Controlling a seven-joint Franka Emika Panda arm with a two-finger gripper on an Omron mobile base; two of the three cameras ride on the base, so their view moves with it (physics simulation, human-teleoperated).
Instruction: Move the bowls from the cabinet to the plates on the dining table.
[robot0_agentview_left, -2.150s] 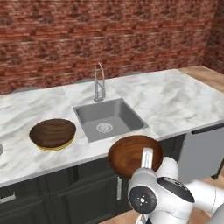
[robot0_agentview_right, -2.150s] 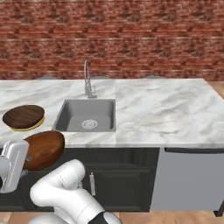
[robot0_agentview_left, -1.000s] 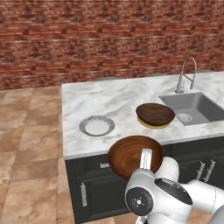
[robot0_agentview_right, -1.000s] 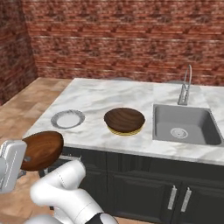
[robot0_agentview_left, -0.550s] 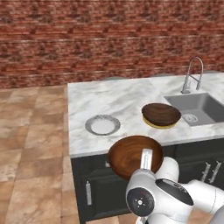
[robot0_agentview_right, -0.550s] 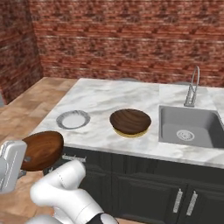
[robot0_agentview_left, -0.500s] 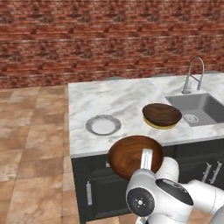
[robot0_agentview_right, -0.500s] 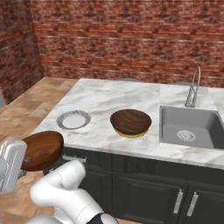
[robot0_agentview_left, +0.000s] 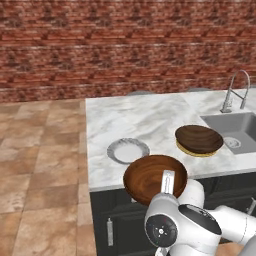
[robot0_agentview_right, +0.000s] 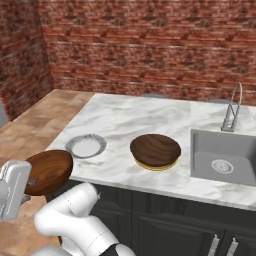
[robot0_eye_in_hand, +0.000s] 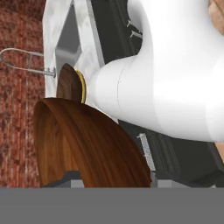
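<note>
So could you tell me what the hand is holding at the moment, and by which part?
The hand holds a wooden bowl by its rim, one finger showing inside the near edge.

The yellow-rimmed plate (robot0_agentview_left: 196, 150) is mostly hidden under 1 wooden bowl (robot0_agentview_left: 198, 138), only its edge showing. The held bowl's wall is between the fingertips. The sink (robot0_agentview_left: 239, 128) is cut off at the left base view's right edge.
</note>
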